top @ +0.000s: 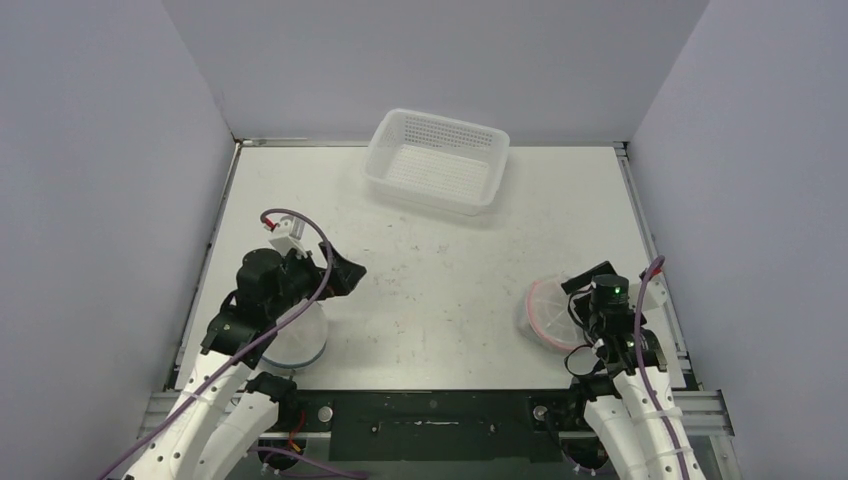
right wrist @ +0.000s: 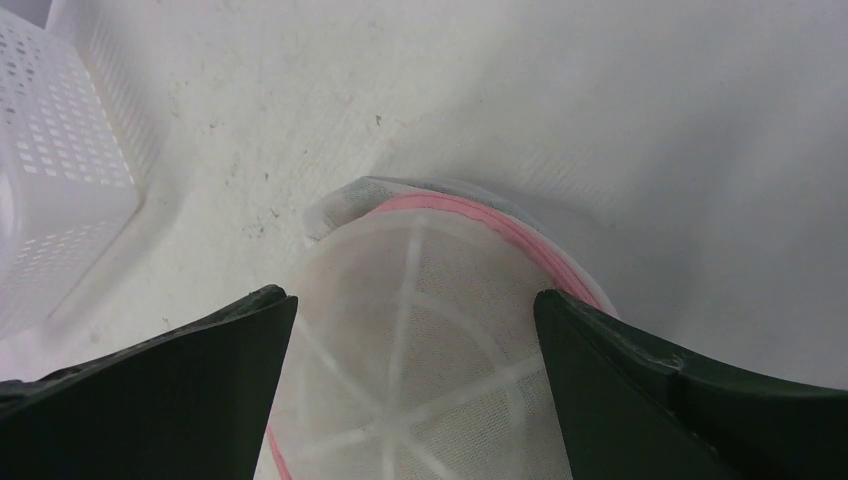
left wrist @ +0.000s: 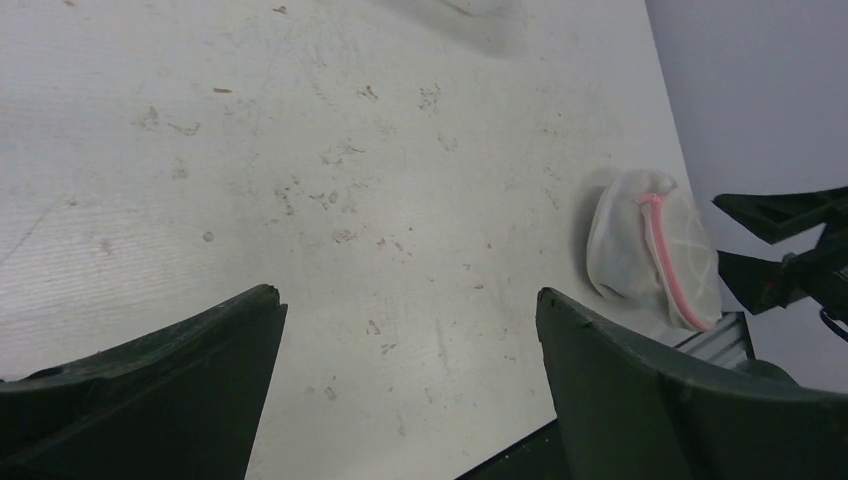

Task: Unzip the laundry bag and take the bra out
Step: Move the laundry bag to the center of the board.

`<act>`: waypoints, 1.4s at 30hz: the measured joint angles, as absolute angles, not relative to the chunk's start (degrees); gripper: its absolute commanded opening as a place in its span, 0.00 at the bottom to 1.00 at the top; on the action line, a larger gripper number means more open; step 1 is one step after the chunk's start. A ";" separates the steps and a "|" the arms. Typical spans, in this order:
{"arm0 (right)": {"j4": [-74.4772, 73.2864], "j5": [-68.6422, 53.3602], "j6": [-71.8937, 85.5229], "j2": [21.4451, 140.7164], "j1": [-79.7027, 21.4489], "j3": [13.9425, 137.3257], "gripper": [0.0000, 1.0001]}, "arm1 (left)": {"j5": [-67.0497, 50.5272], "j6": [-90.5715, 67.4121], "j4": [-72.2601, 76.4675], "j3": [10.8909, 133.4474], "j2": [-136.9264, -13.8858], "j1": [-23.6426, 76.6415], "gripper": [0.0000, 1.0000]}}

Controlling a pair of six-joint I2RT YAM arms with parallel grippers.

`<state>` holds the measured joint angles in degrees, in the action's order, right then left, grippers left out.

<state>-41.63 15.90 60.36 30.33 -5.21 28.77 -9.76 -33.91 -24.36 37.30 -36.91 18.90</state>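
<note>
Directly under right gripper (right wrist: pixel 412 300), jaws apart: pink-zippered laundry bag (right wrist: pixel 440 400).

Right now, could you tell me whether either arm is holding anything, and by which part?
Nothing is held. The left gripper is open over the table; the right gripper hangs open over the pink-trimmed laundry bag.

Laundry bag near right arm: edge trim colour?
Pink edge trim; clearest in right wrist view.

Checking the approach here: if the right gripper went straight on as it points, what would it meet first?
The laundry bag with the pink zip; it lies dead ahead between the open fingers of the right gripper. How close is unclear.
</note>
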 measured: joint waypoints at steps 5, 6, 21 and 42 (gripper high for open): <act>-40.71 14.33 59.27 31.68 -5.21 28.25 0.98 | -11.22 -35.79 -20.12 37.82 -41.34 27.33 0.96; -40.40 14.20 58.92 31.70 -5.23 28.25 0.98 | -8.86 -36.03 -19.90 38.76 -43.53 32.73 0.96; -37.52 13.78 55.37 31.70 -8.78 28.25 1.00 | 1.48 -54.46 -1.13 55.83 -83.81 60.86 1.00; -36.93 13.63 54.43 28.40 -11.66 28.25 1.00 | -4.19 -67.18 7.11 70.46 -108.79 61.84 0.69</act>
